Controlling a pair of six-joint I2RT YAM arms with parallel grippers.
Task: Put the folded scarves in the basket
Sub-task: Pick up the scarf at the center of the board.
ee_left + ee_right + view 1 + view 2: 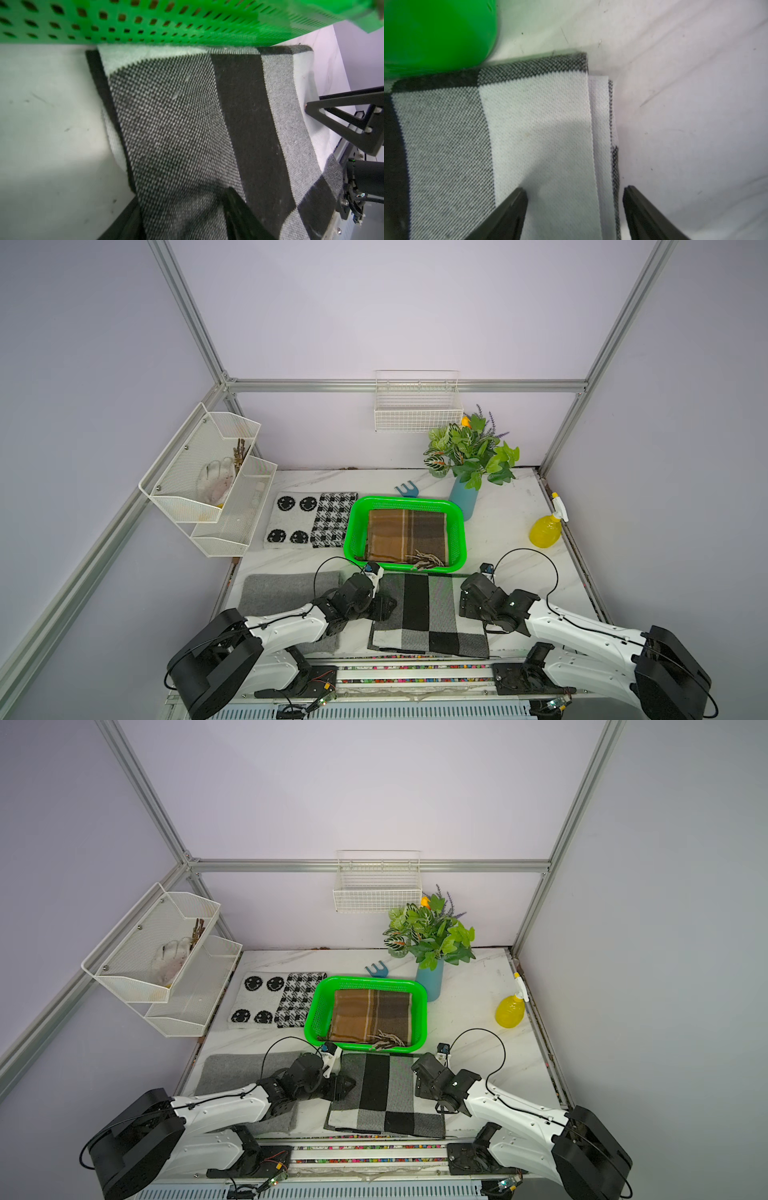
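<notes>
While the checked scarf (428,614) lies folded flat on the worktop (519,531), its far edge touching the near wall of the basket (356,531), the left end effector (182,199) holds its jaws parted over the scarf's left edge. The right end effector (574,190) stands open astride the right edge, one finger above cloth, one above bare worktop. A brown plaid scarf (405,535) covers most of the basket's floor; open worktop lies to the right.

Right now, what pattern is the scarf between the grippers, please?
Black-grey checked scarf, in a top view.
</notes>
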